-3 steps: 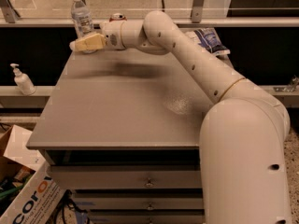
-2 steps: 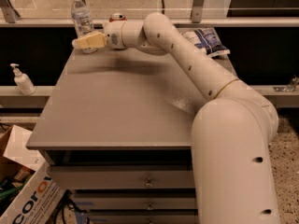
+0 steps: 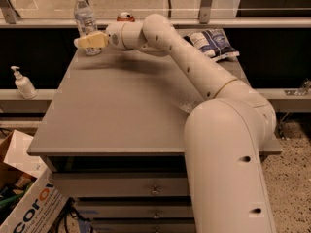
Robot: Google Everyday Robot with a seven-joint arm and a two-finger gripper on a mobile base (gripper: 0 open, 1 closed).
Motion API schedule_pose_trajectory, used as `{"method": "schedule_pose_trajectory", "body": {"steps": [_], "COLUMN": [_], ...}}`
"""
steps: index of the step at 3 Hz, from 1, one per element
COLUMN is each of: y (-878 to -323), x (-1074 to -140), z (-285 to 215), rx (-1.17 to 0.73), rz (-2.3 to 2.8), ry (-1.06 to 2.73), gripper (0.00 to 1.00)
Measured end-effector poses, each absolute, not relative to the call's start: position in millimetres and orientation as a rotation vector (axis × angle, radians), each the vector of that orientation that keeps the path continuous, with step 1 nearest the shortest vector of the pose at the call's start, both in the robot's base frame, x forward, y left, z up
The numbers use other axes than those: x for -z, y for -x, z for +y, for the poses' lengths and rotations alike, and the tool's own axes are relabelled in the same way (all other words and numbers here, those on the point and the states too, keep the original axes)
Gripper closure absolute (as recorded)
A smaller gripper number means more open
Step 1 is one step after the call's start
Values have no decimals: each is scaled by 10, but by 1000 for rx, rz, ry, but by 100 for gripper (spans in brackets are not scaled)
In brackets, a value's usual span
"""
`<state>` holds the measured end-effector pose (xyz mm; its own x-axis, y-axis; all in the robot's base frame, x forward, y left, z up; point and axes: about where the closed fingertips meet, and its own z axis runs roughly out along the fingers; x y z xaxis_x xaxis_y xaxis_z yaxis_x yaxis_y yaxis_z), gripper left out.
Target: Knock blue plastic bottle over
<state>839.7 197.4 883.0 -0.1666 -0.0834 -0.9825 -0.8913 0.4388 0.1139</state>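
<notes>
Centrally, we see a flat grey rectangular bench point(image 3: 121, 115) with a stack of grey drawers point(image 3: 155, 191) beneath its top. Taking the middle of the bench top as the dial's centre, the clear bluish plastic water bottle with a white screw cap point(image 3: 84, 16) stands upright at 11 o'clock, close to the far left corner. The robot's tan two-finger tool point(image 3: 83, 41) is level with the bottle's lower half and overlaps it from the near side, pointing toward 9 o'clock. The tool is spread, but we cannot tell whether it actually touches the bottle.

The cream-coloured jointed robot arm point(image 3: 194, 67) rises from its bulky lower segment at 4 o'clock and reaches diagonally across the bench to the tool at 11 o'clock. A red aluminium soda can point(image 3: 125, 16) shows only its top at 12 o'clock, behind the arm's wrist section. A blue-and-white crinkled plastic pouch point(image 3: 214, 43) lies at 2 o'clock near the far right corner.

Off the bench, a small white pump-dispenser bottle point(image 3: 23, 84) stands upright on a pale ledge at 9 o'clock, well apart from the water bottle. At 7 o'clock, on the floor, sits an open white cardboard box with orange lettering point(image 3: 34, 200).
</notes>
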Motion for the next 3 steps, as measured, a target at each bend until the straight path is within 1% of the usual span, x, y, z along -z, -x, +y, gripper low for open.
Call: {"method": "schedule_pose_trajectory", "body": {"steps": [1, 2, 3], "y": [-8477, -8507, -8487], "x": [-8844, -8879, -8902], "z": [2104, 2222, 2285], "rx": [-886, -887, -900], "rz": [1606, 1606, 1594], "ry": [848, 825, 798], "gripper": [0, 18, 41]}}
